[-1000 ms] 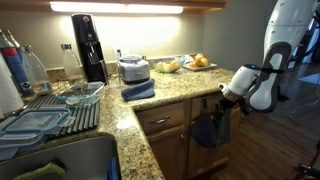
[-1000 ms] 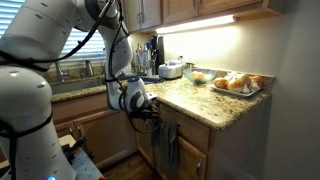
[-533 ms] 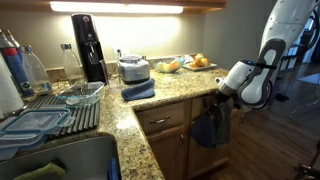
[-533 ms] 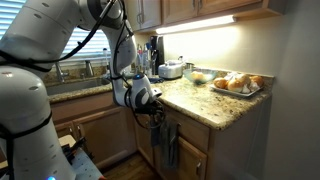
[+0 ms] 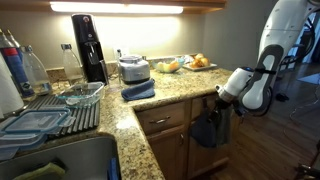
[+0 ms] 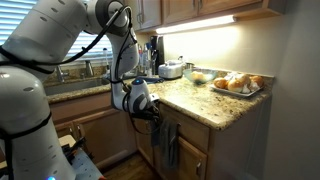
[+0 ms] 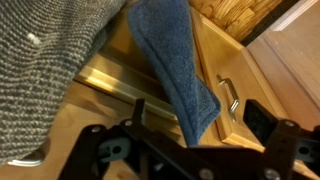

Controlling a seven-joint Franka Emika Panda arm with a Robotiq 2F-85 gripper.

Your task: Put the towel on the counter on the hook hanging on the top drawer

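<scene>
Slate-blue terry, limp: the towel (image 5: pixel 210 128) draped down the face of the top drawer (image 5: pixel 160 121), just under the rounded edge of the granite counter (image 5: pixel 172 92), not lying on it. Tool (image 5: pixel 222 100) close against the upper part of the cloth, jaws spread wide, clasping nothing; in the wrist view, the towel's tail dangling between them. Hook holding the towel, which stays hung with the jaws open.

Judged soft, light and floppy, with no shape of its own; prone to sliding off a small hook if hung lopsided. Best pinched at a bunched fold near the top edge, about mid-width, never by the loose lower corner. Pile rough enough to sit firmly in a grip. Another folded blue towel (image 5: pixel 138 90) on the counter, well apart.
</scene>
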